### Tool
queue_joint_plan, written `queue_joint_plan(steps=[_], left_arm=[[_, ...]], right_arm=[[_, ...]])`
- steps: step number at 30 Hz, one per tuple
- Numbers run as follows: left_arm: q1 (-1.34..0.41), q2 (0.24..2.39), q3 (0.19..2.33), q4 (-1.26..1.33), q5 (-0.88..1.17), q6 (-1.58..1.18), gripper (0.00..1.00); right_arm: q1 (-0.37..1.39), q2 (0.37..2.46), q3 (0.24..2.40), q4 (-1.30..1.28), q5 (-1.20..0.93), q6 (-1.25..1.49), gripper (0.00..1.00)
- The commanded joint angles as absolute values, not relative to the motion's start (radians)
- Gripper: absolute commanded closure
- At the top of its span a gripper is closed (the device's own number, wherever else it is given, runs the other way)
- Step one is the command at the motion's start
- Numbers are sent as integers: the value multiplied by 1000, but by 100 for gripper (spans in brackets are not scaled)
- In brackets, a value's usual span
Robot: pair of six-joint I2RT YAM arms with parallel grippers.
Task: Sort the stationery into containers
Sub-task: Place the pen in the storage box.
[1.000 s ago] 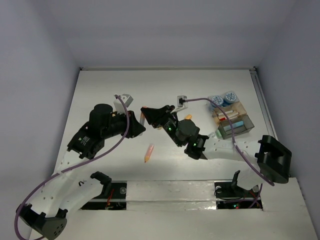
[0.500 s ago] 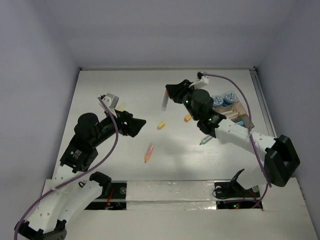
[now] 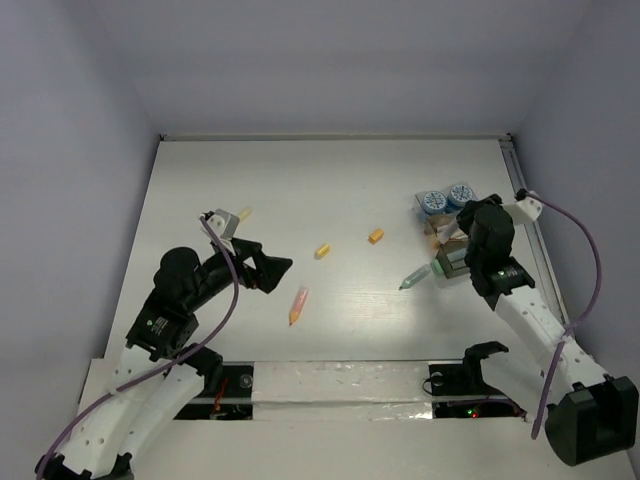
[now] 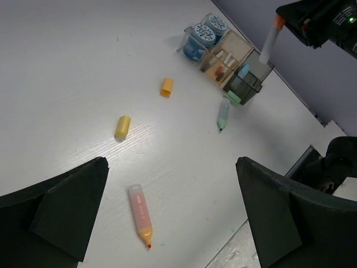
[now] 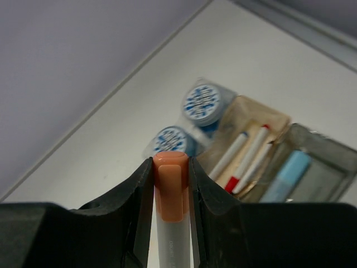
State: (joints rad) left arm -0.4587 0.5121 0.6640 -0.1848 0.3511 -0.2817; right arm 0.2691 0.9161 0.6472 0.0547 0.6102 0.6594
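1. The left pincer (image 4: 172, 167) hovers well above the near-left part of the tabletop (image 3: 300, 180). Its jaws are spread wide apart and nothing is between them.
2. Just beyond it, an orange marker (image 3: 298, 305) lies flat on the tabletop, well apart from the trays.
3. To the right, a green pen (image 3: 415, 278) lies flat, just beside the near end of the grey tray (image 4: 248, 84).
4. Farther out, mid-tabletop, a yellow stub (image 3: 323, 251) and an orange stub (image 3: 376, 236) lie near each other without touching.
5. The right pincer (image 5: 170, 167) is clamped on a white pen (image 5: 170, 240), its fingers (image 5: 203, 190) pressing either side of the pen's orange cap. In the left wrist view the pen hangs tilted, cap uppermost, above the tray group and clear of it.
6. The trays stand side by side at the right edge:
   - The grey tray is nearest and holds a blue pen (image 5: 287, 176).
   - The tan tray (image 5: 245, 106) comes next and holds several red-tipped pens (image 5: 248, 156).
   - The clear tray (image 4: 187, 39) is farthest and holds two blue-and-white pots (image 5: 203, 103) side by side.
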Motion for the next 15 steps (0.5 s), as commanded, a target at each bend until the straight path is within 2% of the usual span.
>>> queue_joint_plan(steps=[1, 6, 15], left_arm=[[-459, 451, 657, -117, 344, -291, 1], [-486, 416, 658, -126, 311, -296, 1], [-505, 402, 658, -138, 279, -302, 1]], right_arm=[[197, 896, 621, 3, 724, 626, 100], [72, 942, 601, -22, 663, 655, 100], [35, 1072, 581, 28, 634, 686, 100]])
